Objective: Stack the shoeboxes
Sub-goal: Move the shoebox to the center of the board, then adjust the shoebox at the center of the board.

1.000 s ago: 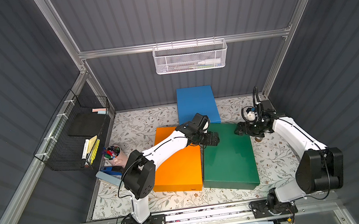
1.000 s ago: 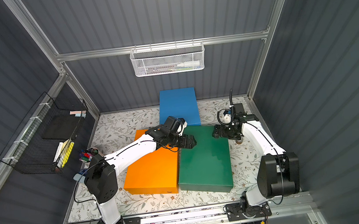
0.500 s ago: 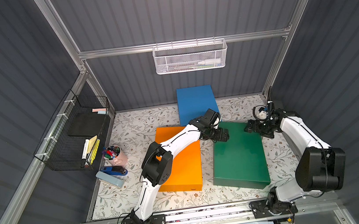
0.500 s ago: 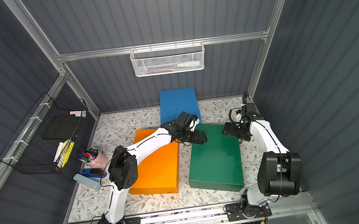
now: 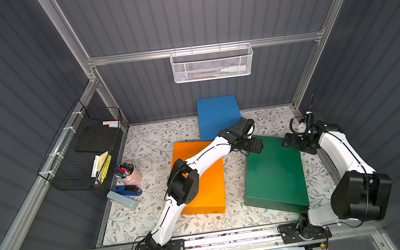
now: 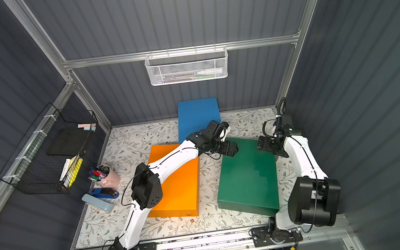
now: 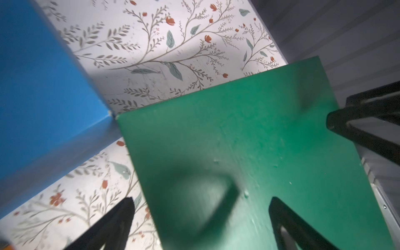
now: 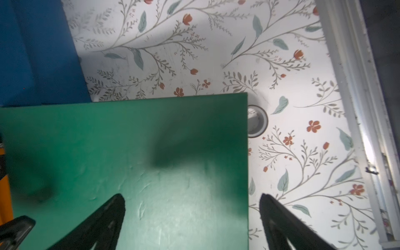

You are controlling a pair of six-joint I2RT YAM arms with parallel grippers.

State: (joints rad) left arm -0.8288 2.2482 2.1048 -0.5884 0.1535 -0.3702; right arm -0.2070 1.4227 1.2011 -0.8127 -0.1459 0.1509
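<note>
On the floral surface point(image 5: 149, 141) from my remote station: dark green shoebox point(image 5: 273, 173) lower right of centre, orange shoebox point(image 5: 208, 181) apart at centre, blue shoebox point(image 5: 217, 116) upper centre. Left fingers point(image 7: 116, 225) and right fingers point(image 8: 104, 220), spread wide, straddle the green lid's far side edges.

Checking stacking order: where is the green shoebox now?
In both top views the green shoebox lies on the table's right side, a gap from the orange shoebox, its far corners beneath the left pincer and right pincer.
</note>
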